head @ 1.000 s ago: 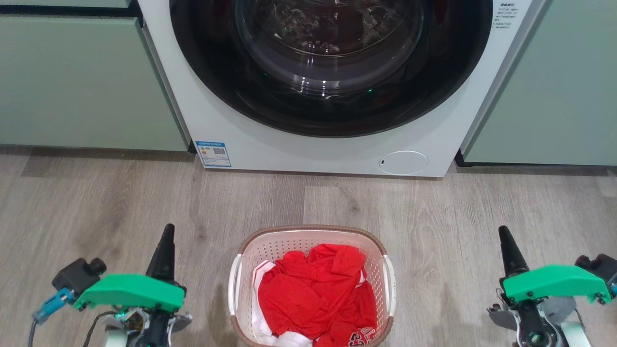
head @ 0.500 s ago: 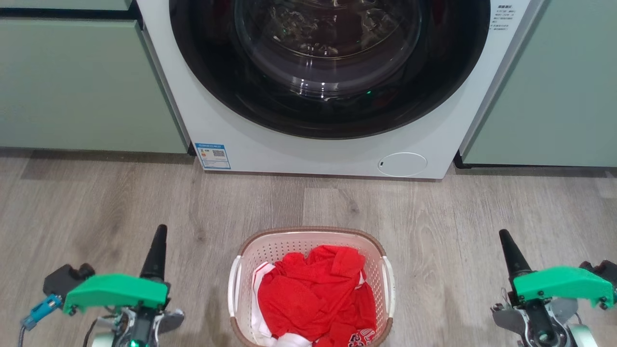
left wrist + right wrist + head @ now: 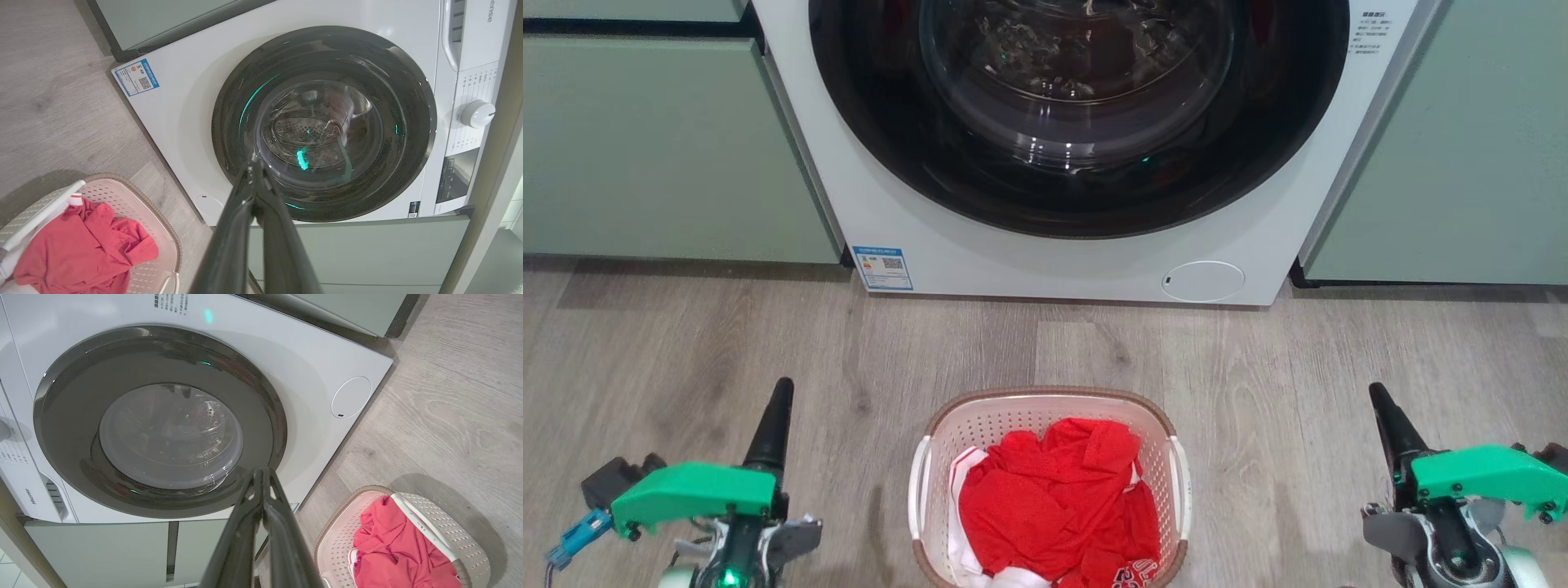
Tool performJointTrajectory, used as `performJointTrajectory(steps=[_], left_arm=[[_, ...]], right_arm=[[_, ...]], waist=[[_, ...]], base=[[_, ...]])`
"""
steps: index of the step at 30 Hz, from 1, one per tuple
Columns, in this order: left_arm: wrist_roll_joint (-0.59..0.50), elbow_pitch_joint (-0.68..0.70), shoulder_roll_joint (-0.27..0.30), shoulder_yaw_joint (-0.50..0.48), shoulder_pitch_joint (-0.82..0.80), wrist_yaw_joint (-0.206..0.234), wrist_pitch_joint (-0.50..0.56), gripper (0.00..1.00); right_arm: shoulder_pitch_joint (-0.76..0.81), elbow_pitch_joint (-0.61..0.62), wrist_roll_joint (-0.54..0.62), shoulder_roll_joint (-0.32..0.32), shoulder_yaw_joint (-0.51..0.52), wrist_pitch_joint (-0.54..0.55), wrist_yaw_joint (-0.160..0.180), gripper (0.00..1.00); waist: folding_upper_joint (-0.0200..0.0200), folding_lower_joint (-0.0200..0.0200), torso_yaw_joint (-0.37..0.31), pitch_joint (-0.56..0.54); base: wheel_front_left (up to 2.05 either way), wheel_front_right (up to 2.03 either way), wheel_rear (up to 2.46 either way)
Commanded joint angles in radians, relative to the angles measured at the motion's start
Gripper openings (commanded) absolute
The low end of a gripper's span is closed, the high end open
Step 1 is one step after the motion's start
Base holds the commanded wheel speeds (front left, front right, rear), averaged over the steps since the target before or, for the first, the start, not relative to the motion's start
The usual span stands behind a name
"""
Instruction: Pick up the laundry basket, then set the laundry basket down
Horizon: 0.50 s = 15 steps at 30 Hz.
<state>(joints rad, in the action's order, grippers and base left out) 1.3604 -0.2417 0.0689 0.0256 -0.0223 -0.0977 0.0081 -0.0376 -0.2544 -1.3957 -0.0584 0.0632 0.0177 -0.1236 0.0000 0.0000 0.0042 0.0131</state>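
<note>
The cream laundry basket (image 3: 1045, 394) with its brown rim stands on the wood floor at the bottom centre of the head view, holding red and white clothes (image 3: 1054, 498). My left gripper (image 3: 781, 389) is to its left and my right gripper (image 3: 1378, 394) is well off to its right. Both are apart from the white side handles (image 3: 916, 482). Each gripper is shut with nothing between its fingers, and the tips meet in the left wrist view (image 3: 253, 164) and the right wrist view (image 3: 262, 472). The basket (image 3: 135, 191) sits lower left of the left fingers, and the basket (image 3: 445, 522) lies lower right of the right fingers.
A big white washing machine (image 3: 980, 261) with a dark round door (image 3: 1078, 106) stands just beyond the basket. Pale green cabinets (image 3: 662, 139) flank it on both sides. Grey wood floor (image 3: 1258, 359) lies between the basket and the machine.
My left gripper has drifted leftward, away from the basket. The right gripper has shifted slightly right. The head view has tilted a little, so the scene sits slightly lower.
</note>
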Motion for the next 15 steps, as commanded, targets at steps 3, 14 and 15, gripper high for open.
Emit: performJointTrajectory(steps=[3, 14, 15], left_arm=[[0.055, 0.023, 0.015, -0.042, -0.062, -0.015, 0.013, 0.0], [0.189, 0.009, 0.014, -0.073, -0.074, -0.025, 0.046, 0.0], [0.201, 0.008, 0.013, -0.076, -0.075, -0.026, 0.049, 0.0]], right_arm=[[-0.052, 0.027, -0.048, -0.016, -0.007, 0.013, -0.006, 0.0], [-0.061, 0.018, -0.16, -0.016, 0.007, 0.046, -0.007, 0.0], [-0.062, 0.017, -0.17, -0.016, 0.009, 0.049, -0.007, 0.0]], waist=[[0.0, 0.0, -0.001, -0.001], [0.0, 0.0, -0.003, -0.006], [0.0, 0.0, -0.003, -0.007]], base=[[0.0, 0.0, 0.0], [0.0, 0.0, 0.0], [0.0, 0.0, 0.0]])
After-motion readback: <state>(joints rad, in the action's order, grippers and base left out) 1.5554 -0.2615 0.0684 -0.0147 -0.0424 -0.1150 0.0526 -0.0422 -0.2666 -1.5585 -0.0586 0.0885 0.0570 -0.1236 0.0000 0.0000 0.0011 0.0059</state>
